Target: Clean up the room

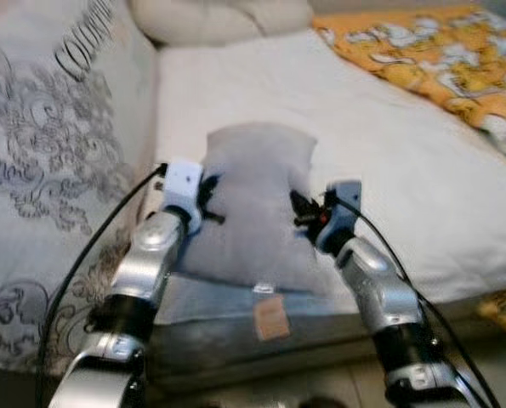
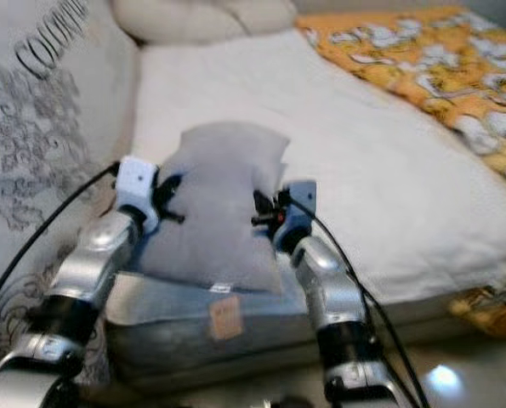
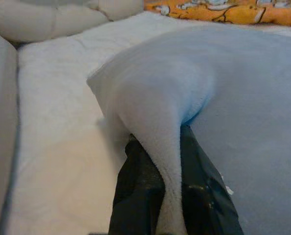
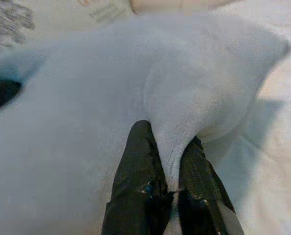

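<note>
While the grey pillow [image 1: 257, 212] is held up above the white bed [image 1: 389, 153] near its front edge, I see my left pincer [image 3: 169, 171] clamped on its left side and my right pincer [image 4: 172, 166] pinching its right side.

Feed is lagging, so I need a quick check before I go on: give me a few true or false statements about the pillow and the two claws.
1. Both claws pinch the grey pillow. True: left claw, right claw.
2. The pillow lies on the floor. False: it is over the white bed.
3. An orange patterned blanket lies on the bed's far right. True.
4. The right claw hangs idle. False: it grips the pillow's right edge.
</note>
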Tool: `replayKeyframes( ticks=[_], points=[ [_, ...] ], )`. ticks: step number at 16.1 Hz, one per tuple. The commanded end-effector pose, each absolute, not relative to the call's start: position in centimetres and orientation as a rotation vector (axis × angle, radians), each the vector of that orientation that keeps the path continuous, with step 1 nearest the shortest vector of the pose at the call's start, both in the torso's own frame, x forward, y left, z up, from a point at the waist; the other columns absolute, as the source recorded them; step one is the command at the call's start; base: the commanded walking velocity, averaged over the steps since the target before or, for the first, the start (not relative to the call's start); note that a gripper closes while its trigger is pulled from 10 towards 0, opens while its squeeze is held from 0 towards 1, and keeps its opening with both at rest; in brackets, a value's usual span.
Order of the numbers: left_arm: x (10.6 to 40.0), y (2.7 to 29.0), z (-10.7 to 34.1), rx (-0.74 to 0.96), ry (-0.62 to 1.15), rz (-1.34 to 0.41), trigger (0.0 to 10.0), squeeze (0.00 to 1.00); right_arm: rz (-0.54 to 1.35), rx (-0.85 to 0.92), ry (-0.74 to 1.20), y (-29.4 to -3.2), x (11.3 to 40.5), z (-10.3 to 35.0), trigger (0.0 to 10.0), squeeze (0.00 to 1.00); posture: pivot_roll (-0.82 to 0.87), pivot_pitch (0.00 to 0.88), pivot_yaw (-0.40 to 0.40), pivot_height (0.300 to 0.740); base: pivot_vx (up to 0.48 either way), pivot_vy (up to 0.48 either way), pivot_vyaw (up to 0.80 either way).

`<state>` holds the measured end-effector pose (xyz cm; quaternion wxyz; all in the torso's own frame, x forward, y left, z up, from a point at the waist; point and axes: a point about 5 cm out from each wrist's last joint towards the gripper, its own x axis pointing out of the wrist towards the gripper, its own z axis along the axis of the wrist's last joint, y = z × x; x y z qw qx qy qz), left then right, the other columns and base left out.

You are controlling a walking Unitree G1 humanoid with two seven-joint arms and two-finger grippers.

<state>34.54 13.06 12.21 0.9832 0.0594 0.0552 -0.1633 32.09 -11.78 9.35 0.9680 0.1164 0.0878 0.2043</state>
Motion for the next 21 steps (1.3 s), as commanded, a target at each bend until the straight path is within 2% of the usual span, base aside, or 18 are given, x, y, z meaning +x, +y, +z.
replayKeyframes(
  ticks=[1,10,11,14,15,19,21],
  points=[
    [35.0,13.9,13.6,0.147,0.058,-0.292,10.0,0.00,0.399,0.231,0.147,-12.2,32.3,9.9,10.0,0.00,0.11,0.000,0.036,0.740,0.307,0.000,0.00],
    [35.1,14.8,13.6,0.165,0.059,-0.244,10.0,0.00,0.446,0.264,0.176,-12.4,32.3,9.6,10.0,0.00,0.12,0.000,0.033,0.740,0.304,0.000,0.00],
    [35.2,15.0,13.8,0.167,0.050,-0.235,10.0,0.00,0.428,0.262,0.195,-12.8,32.4,9.4,10.0,1.00,0.12,0.000,0.035,0.740,0.000,0.000,0.00],
    [35.3,15.2,13.8,0.220,0.049,-0.228,10.0,0.00,0.397,0.220,0.192,-13.3,32.6,9.2,10.0,1.00,0.12,0.000,0.036,0.740,0.000,0.000,0.00],
    [35.5,15.5,13.9,0.279,0.038,-0.228,10.0,0.00,0.384,0.160,0.187,-13.8,32.4,8.8,10.0,1.00,0.12,0.000,0.034,0.740,0.000,0.000,0.00],
    [36.5,17.0,15.4,0.431,0.000,-0.194,10.0,0.00,0.391,0.127,0.193,-15.3,32.2,8.4,10.0,1.00,0.11,0.000,0.049,0.740,0.000,0.000,0.00],
    [36.7,17.3,16.3,0.559,-0.028,-0.224,10.0,0.00,0.456,0.114,0.171,-15.6,31.8,8.7,10.0,1.00,0.11,0.000,0.051,0.740,0.000,0.000,0.00]
  ],
)
